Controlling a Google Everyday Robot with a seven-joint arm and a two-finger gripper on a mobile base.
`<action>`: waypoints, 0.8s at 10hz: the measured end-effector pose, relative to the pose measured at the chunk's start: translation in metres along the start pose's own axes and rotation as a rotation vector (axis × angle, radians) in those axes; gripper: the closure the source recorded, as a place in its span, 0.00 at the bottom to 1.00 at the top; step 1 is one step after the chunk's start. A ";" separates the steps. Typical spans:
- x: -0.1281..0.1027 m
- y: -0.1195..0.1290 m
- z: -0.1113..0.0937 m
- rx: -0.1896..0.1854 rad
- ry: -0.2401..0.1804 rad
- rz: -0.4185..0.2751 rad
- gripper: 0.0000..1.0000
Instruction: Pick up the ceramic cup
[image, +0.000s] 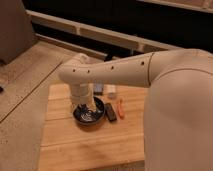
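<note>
My arm covers most of the cup (98, 88). What shows is a small, short, dull patch in shadow just under my forearm, toward the back of the desk (75, 145). As far as I can tell it stands upright. It sits just behind the bowl (93, 121) and just beside the bottle (111, 91). My gripper (86, 106) hangs down over the bowl, near the cup.
</note>
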 end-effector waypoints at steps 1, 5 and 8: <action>0.000 0.000 0.000 0.000 0.000 0.000 0.35; 0.000 0.000 0.000 0.000 0.000 0.000 0.35; -0.005 -0.001 0.000 0.005 -0.005 -0.001 0.35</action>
